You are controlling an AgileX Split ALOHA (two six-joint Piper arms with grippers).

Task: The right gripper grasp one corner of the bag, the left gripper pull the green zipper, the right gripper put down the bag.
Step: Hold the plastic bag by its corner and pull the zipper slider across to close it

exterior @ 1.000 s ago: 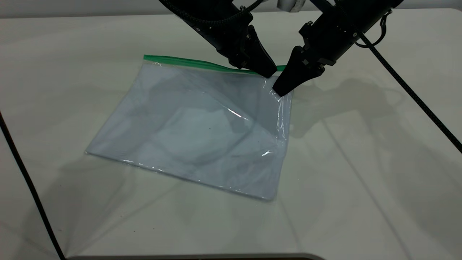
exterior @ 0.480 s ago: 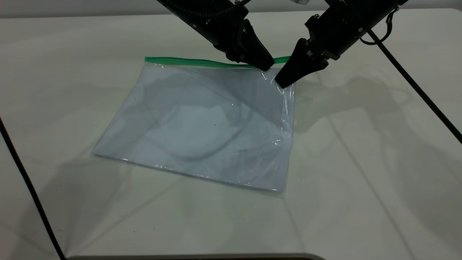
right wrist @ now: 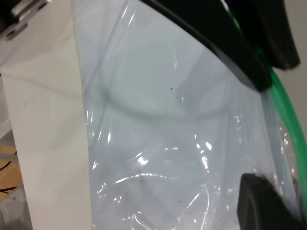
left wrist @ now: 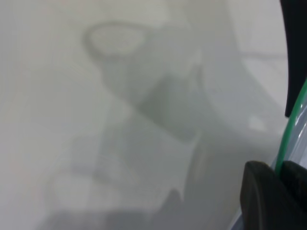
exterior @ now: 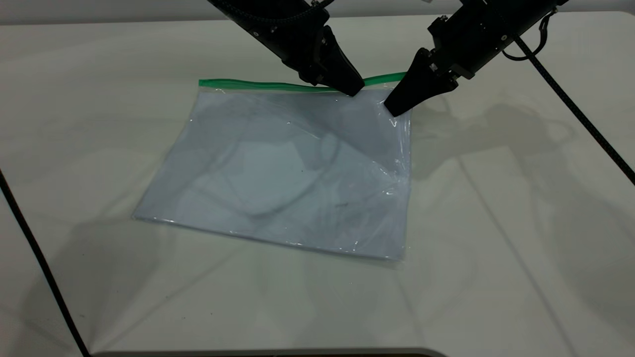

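The bag [exterior: 287, 168], a clear pouch with white paper inside, lies on the table with its far right corner [exterior: 401, 110] raised. The right gripper [exterior: 393, 111] is shut on that corner; in the right wrist view the crinkled plastic [right wrist: 158, 134] lies over its lower finger [right wrist: 261, 196]. The green zipper [exterior: 248, 84] runs along the far edge. The left gripper [exterior: 354, 91] is shut on the strip a little to the left of the corner. In the left wrist view the green strip [left wrist: 288, 139] runs between its closed jaws [left wrist: 279, 168].
A black cable [exterior: 30, 238] crosses the table's left side and another [exterior: 570, 119] trails from the right arm. The table's front edge [exterior: 258, 352] lies near the bottom of the exterior view. The left gripper also shows in the right wrist view [right wrist: 240, 52].
Both grippers have moved toward the far side, dragging the bag with them. The left gripper now sits farther left along the green strip from the right gripper.
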